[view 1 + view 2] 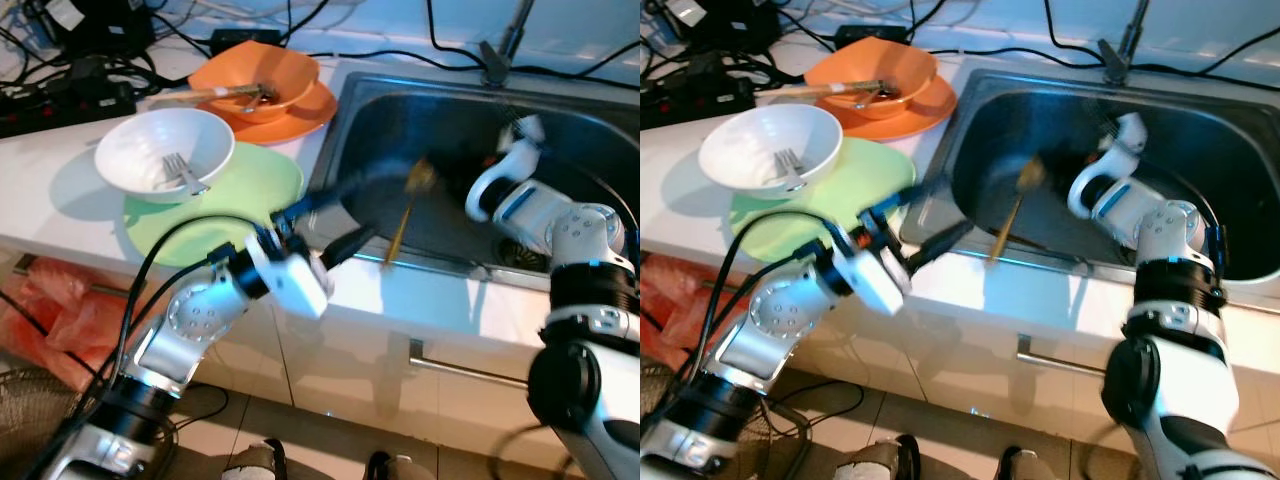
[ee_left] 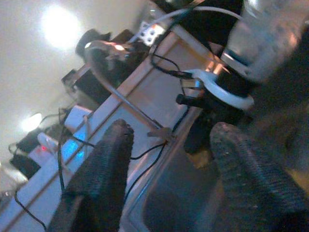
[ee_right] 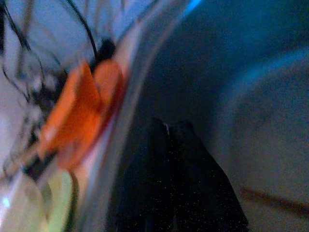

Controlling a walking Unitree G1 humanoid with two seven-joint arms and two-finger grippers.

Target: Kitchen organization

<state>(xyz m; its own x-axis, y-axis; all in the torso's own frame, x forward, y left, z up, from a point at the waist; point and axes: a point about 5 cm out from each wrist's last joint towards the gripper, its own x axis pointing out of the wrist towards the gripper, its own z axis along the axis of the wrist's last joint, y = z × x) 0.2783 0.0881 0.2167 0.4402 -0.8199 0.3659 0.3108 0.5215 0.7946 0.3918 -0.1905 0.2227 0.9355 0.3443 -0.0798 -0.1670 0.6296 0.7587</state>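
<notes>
So far a wooden spoon (image 1: 405, 215) is held up over the sink (image 1: 440, 105), right gripper (image 1: 1110, 130) closed on it; left gripper (image 1: 345, 215) spread at the rim. White bowl (image 1: 165, 150), orange bowl (image 1: 255, 80) and plates remain left.

Black cables (image 1: 560, 68) along the counter's back; red plastic bag (image 1: 50, 310) hanging from the cabinet handle.

Bowls (image 1: 165, 150) left of sink (image 1: 372, 120), prob. utensil (image 1: 405, 215) inside

Silver arms (image 1: 195, 325), black cables — black-fingered end effectors (image 1: 335, 225)
</notes>
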